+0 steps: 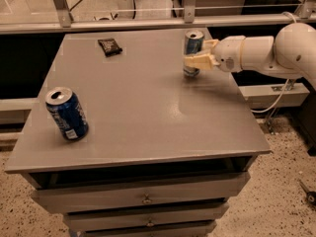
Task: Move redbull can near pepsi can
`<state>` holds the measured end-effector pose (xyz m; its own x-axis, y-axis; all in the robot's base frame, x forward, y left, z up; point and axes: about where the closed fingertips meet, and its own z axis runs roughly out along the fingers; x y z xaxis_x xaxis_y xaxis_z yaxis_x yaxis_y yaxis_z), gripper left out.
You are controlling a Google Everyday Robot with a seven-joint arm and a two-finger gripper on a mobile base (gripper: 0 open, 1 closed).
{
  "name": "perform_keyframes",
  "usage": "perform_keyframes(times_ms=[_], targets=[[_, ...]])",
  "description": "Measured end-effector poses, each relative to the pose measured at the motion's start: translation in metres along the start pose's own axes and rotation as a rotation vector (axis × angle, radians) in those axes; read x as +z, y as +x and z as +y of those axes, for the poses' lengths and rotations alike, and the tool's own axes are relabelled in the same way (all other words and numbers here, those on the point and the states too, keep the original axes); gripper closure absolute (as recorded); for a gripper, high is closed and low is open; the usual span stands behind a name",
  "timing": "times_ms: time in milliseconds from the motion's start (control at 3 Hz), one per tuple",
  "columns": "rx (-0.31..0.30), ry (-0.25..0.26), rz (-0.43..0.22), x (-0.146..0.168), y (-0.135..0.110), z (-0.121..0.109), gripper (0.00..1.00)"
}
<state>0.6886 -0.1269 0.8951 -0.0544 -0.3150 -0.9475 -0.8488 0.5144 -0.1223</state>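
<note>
The redbull can, slim, blue and silver with a silver top, stands upright at the far right of the grey table. My gripper reaches in from the right on a white arm and is shut on the can's middle, with one cream finger across its front. I cannot tell whether the can's base touches the table. The pepsi can, wider and deep blue with white print, stands upright near the table's front left edge, far from the gripper.
A small black packet lies at the far left of the table. A metal rail runs behind the table. Drawers sit under the tabletop. A white cable hangs at the right.
</note>
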Motion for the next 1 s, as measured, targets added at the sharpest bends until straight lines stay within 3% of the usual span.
perform_keyframes(times_ms=[667,1000], targets=[[0.090,-0.216,-0.104,0.066,-0.041,0.103,1.00],[0.127,-0.320,-0.115,0.083,-0.063,0.147,1.00]])
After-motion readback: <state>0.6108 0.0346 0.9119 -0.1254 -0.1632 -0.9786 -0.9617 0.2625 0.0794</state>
